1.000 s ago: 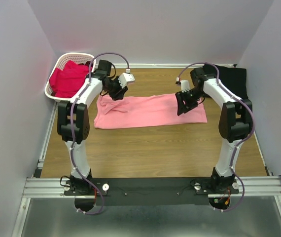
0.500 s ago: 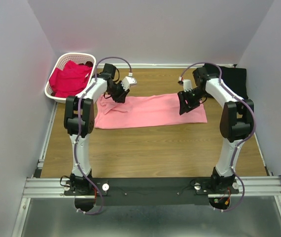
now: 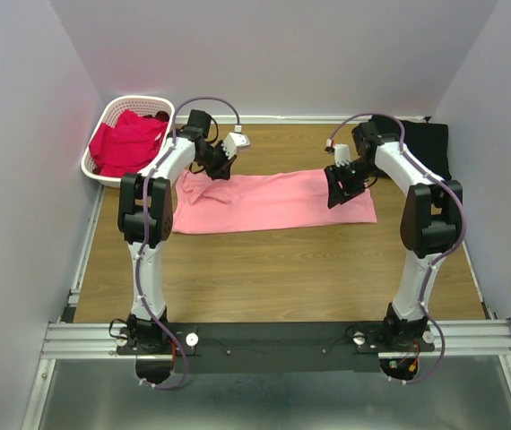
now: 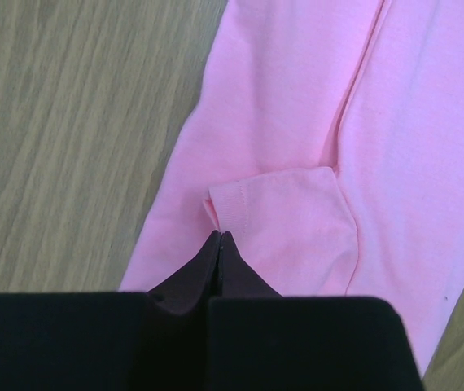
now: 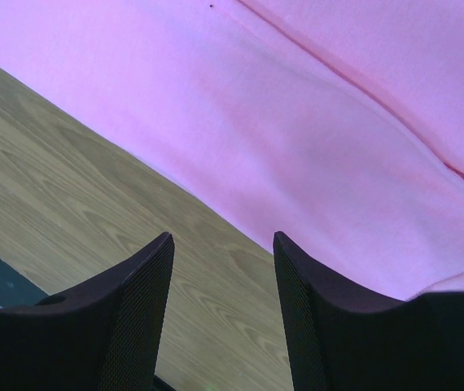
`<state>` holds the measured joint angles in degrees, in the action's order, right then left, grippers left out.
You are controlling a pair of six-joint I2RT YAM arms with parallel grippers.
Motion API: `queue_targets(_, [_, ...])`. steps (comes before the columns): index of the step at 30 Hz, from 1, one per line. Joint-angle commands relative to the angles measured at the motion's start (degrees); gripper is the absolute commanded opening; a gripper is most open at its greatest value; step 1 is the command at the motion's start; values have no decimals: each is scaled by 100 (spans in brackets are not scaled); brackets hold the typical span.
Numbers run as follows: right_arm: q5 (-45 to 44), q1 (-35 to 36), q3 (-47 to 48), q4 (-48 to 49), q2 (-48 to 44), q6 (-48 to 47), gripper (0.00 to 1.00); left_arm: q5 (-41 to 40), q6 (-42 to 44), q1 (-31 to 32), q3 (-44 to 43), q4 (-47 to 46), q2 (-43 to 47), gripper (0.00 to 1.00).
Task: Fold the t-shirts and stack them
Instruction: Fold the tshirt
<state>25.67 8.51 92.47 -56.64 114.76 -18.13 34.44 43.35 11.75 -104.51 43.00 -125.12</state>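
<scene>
Where it lies flat, the pink t-shirt [image 3: 273, 202] looks smooth.

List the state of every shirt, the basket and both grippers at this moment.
pink t-shirt, flat on the table, folded into a long strip.
black t-shirt, lying at the far right corner.
magenta-red t-shirts, heaped in the basket.
basket, upright, holding that heap.
left gripper, shut, tips at a hemmed pink flap.
right gripper, open over the pink t-shirt's edge.
</scene>
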Motion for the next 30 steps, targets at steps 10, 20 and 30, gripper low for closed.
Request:
queue_targets(10, [-141, -69, -150, -40, -191, -147, 59, 204, 463, 214, 1353, -196, 1164, 0])
queue_targets(20, [-141, -69, -62, -40, -147, -121, 59, 63, 490, 390, 2522, -565, 1640, 0])
queue_targets(30, [-97, -69, 140, -66, -33, -112, 60, 89, 710, 540, 2734, -469, 1886, 34])
